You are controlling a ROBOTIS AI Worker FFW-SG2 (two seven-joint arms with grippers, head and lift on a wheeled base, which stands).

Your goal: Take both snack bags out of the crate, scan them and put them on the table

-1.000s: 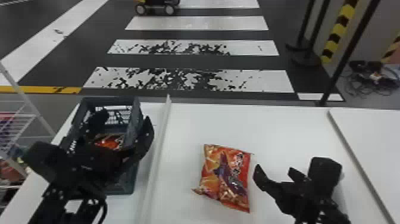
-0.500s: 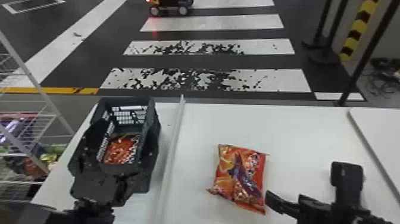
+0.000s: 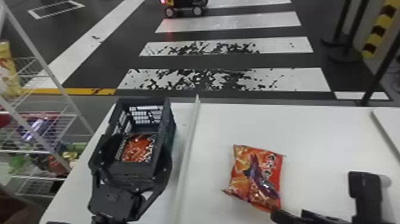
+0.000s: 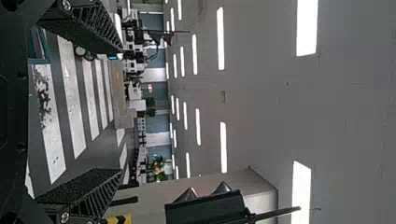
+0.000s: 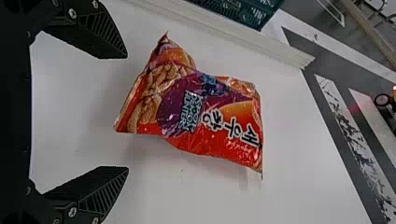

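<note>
1 snack bag in crate, other bag on tbl.

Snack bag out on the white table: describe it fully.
The shiny, orange-red, film-like snack bag lies face up on the white table, right of the dark plastic-looking crate, puffy and wrinkled, with a purple patch, pictured snacks and lettering. The open black right gripper is near one end, not touching it.

One snack bag lies in the crate at the left gripper. Another bag lies near the right gripper.
</note>
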